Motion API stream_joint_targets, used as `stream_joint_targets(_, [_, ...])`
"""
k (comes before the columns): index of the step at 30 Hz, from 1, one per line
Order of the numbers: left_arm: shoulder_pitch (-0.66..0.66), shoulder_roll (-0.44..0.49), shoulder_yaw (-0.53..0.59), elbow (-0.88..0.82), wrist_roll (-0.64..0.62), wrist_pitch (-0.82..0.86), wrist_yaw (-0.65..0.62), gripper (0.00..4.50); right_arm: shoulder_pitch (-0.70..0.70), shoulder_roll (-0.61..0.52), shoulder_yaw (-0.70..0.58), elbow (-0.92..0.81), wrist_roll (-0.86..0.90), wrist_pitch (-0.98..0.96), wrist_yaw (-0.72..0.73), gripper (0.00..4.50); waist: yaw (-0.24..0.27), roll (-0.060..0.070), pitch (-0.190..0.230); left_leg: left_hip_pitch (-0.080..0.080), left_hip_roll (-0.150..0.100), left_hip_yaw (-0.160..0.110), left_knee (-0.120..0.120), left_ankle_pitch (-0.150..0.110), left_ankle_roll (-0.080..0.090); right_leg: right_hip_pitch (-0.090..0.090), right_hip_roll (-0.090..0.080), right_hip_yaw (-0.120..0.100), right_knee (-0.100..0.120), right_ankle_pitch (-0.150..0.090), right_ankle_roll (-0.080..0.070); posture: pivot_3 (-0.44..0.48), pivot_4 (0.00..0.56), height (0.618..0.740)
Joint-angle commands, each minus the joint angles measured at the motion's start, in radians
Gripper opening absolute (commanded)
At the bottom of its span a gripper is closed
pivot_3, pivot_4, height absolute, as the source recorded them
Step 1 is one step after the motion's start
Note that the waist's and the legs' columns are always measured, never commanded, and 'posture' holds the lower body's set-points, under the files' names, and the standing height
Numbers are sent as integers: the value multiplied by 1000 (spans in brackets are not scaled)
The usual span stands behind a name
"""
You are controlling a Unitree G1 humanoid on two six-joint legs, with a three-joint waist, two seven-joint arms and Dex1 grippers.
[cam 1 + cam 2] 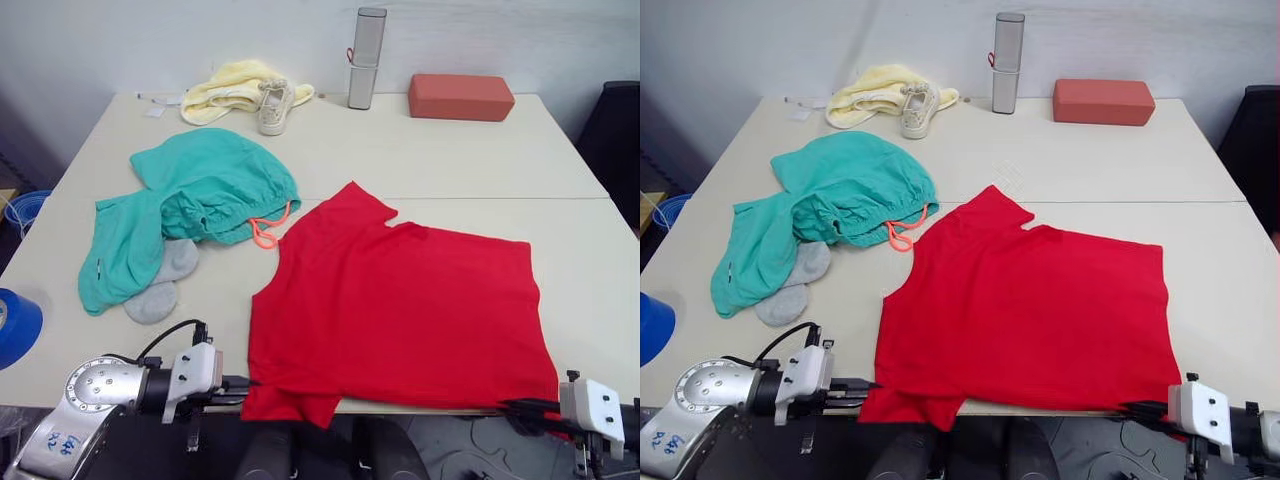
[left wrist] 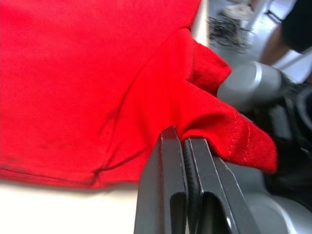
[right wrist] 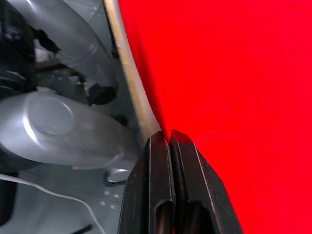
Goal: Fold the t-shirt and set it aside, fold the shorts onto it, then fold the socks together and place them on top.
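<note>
Between the two end effectors, the t-shirt (image 1: 400,310) lies flat on the worktop (image 1: 470,165), its near edge hanging over. Left end effector (image 2: 184,142) pinches the shoulder by the near sleeve; right end effector (image 3: 165,136) pinches the near hem corner. I think both should lift together, evenly, keeping the near side straight.

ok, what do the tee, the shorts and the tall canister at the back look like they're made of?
Tee: red matte knit, probably cotton; the left wrist view shows fine ribs and a stitched hem. Shorts: teal soft fabric that drapes in folds, gathered waist, likely a light jersey or fleece. Canister: smooth silver-grey with a soft sheen, metal or plastic; can't tell which.
</note>
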Motion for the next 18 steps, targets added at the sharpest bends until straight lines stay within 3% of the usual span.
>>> stream_joint_targets(1, [-2,-2,14,-34,-25,4,5,22,29,8,-48,-32,23,7,-2,0,0,0,0,0,0,0,0,0,0,0,0,0,0,0,-1,0,150,740])
stream_joint_targets(8, [-39,50,64,-36,-163,141,-42,22,93,18,-99,-95,77,81,-3,0,9,0,0,0,0,0,0,0,0,0,0,0,0,-1,-1,0,150,740])
stream_joint_targets(14, [-162,100,83,-5,-302,384,-20,22,108,-16,-153,-196,172,290,-2,0,16,0,0,0,0,0,0,0,0,0,0,0,0,-1,-2,0,150,740])
stream_joint_targets(18, [-281,120,34,53,-322,547,12,22,49,-59,-138,-226,194,439,-32,0,17,0,0,0,0,0,0,0,0,0,0,0,0,-1,-1,0,150,740])
